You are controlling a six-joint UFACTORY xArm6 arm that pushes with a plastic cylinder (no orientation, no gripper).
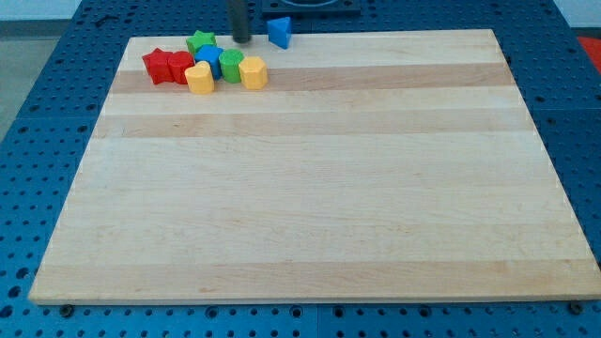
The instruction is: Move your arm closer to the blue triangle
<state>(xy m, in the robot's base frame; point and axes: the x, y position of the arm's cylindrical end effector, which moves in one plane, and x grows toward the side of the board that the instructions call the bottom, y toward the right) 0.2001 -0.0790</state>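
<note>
Approach step nearly done: my tip (241, 39), a bare rod with nothing held, sits just beside the blue triangle (279, 32), needing a short slide toward 3 o'clock.

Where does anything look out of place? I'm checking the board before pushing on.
Only the blue triangle: it sits alone at the board's top edge, right of my tip, away from the other blocks. Nothing looks damaged.

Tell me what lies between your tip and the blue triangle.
Nothing. In the camera view, only bare board edge separates my tip from the blue triangle, which sits to the tip's right near the view's top.
</note>
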